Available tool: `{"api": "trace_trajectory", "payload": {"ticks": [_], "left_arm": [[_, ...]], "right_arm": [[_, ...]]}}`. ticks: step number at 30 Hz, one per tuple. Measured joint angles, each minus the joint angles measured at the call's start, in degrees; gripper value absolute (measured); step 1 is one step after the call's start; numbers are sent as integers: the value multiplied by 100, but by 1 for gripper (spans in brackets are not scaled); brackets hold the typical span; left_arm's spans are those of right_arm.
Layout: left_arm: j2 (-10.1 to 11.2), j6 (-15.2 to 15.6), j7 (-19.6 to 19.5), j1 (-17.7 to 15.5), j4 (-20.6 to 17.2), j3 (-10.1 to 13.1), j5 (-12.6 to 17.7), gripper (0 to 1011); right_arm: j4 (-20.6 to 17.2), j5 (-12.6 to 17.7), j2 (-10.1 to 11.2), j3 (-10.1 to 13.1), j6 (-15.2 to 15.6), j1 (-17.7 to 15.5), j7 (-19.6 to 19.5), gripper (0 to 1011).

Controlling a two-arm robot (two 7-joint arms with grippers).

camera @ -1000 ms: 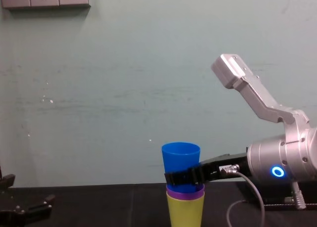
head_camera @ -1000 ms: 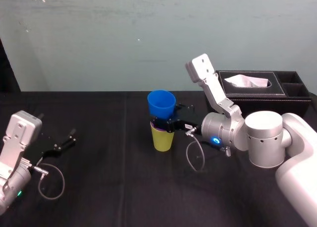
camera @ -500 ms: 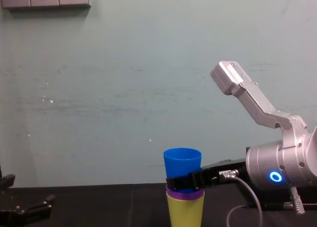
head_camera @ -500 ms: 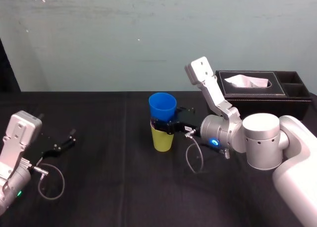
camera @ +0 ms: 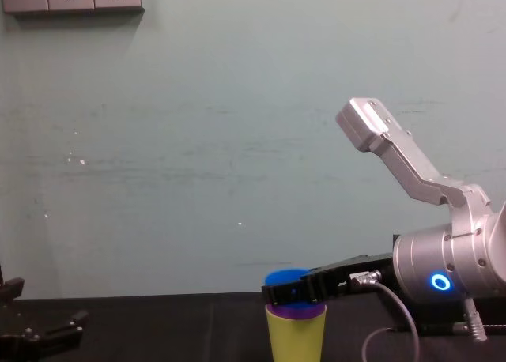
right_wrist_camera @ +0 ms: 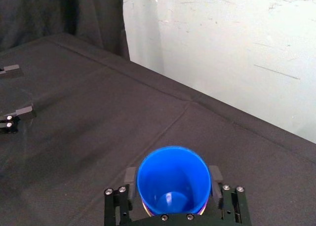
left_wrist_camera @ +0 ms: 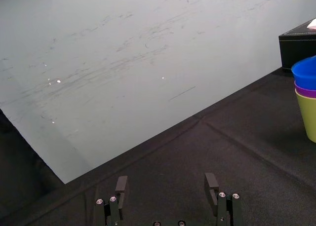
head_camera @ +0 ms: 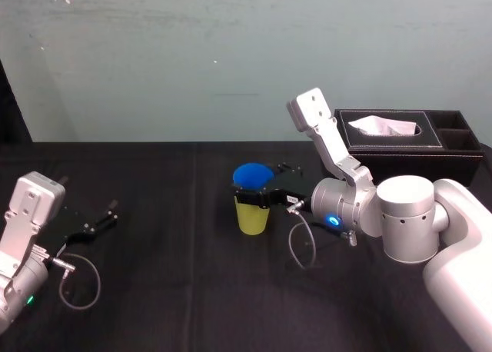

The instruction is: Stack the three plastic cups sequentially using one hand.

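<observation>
Last step, near done: blue cup [head_camera: 252,173] sat nested in purple cup [left_wrist_camera: 306,92], that in yellow cup [head_camera: 251,216], mid-table [head_camera: 169,290]. Your right hand [right_wrist_camera: 173,177] was opening at blue cup's sides. Left hand [left_wrist_camera: 166,180] parked at table's left, fingers apart. Next, likely, you had to back off level, without tipping stack.

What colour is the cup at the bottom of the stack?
Yellow: the yellow cup shows best in the head view.

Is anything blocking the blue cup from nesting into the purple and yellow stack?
Nothing visible. The blue cup sits inside the purple cup, itself in the yellow cup, with the right gripper around it. The left gripper is parked far left.
</observation>
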Motion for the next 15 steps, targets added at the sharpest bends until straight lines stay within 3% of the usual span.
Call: {"api": "trace_trajectory", "payload": {"ticks": [6,15], "left_arm": [[0,0,0,0,0,0,0,1000],[0,0,0,0,0,0,0,1000]], "right_arm": [[-2,2,1,-3,-2,0,2,1003],[-6,3,3,-5,-4,0,2,1003]]}}
